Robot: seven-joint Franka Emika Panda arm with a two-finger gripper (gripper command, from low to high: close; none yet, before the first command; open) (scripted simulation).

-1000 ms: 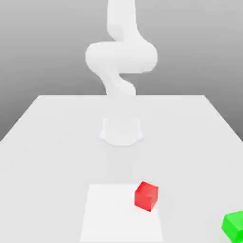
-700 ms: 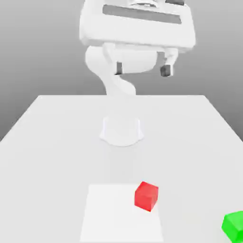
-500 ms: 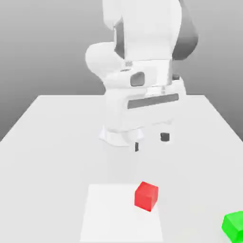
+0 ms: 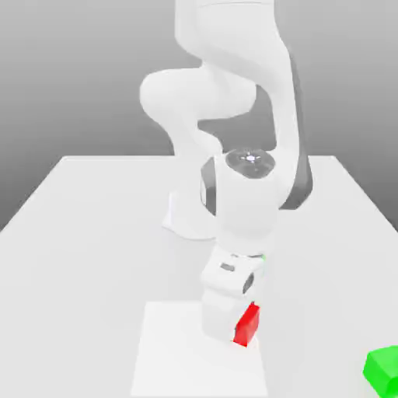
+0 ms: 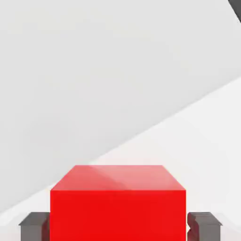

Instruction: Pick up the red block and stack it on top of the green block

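Note:
The red block (image 4: 248, 326) rests on the white table (image 4: 85, 233), in the front part of the exterior view, largely covered by the hand. My gripper (image 4: 233, 326) has come down over it. In the hand view the red block (image 5: 117, 207) sits between the two dark fingers (image 5: 34, 227), with a thin gap beside it at the right finger; the gripper is not yet shut on it. The green block (image 4: 384, 370) lies on the table at the exterior view's far right front corner, well apart from the red one.
A paler square patch (image 4: 167, 357) marks the table under and around the red block. The arm's white base (image 4: 190, 218) stands at the middle of the table behind the hand.
The hand swung into view from above and dropped down onto the red block, which stayed in place. The green block has not moved.

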